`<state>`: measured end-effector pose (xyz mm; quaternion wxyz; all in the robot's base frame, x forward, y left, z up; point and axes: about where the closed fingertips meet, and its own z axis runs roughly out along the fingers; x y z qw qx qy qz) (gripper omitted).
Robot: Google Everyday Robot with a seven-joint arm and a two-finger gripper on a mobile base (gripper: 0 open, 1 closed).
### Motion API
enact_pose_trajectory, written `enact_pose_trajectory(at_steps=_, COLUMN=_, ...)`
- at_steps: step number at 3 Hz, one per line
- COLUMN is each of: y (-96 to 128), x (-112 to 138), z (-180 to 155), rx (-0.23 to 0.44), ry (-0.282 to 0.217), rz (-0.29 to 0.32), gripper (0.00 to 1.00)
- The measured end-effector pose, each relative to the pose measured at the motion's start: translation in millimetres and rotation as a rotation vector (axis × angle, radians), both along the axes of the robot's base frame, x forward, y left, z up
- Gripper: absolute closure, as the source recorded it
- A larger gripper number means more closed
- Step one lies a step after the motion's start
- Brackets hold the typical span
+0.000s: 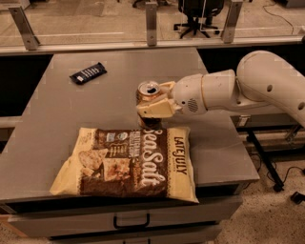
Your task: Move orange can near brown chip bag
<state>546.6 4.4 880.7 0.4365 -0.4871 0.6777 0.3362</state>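
Camera view, counted through: one orange can point(148, 89), one brown chip bag point(131, 159), one dark snack bar wrapper point(88, 73), one gripper point(152, 98) and one white arm point(259, 83) are seen at a single grey table point(119, 57).

The orange can is found at the middle of the frame, upright, with its silver pull-tab top turned toward the camera. It is being released by the gripper, whose two fingers point(155, 108) are opening at its near and far sides. The can is placed just beyond the top edge of the brown chip bag, close to the bag's upper right part.

The brown chip bag is laid flat in the lower middle of the frame, with its right lower corner hung slightly past the table's front edge. The snack bar wrapper is set well apart, in the upper left of the frame. Three metal posts point(151, 21) and one office chair point(200, 12) are seen along the top, and one drawer handle point(131, 221) below the table front.

Much of the can's side is covered by the near finger, and its base is hidden between that finger and the bag's edge; it is possibly just above the table, but contact cannot be told. The arm is cut off at the right edge of the frame, and the chair at the top edge. The wrapper's lettering cannot be read.
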Motion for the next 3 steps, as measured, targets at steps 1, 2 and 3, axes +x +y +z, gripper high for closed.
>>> enact_pose_trajectory(at_steps=1, y=0.0, x=0.0, z=0.5, rx=0.000, ry=0.000, rz=0.000, gripper=0.12)
enact_pose_trajectory(at_steps=2, y=-11.0, x=-9.9, z=1.7, rx=-0.022, ry=-0.005, rz=0.014, gripper=0.00)
enact_pose_trajectory(at_steps=3, y=-51.6, x=-11.4, z=35.7, rx=-0.084, ry=-0.076, rz=-0.036, gripper=0.00)
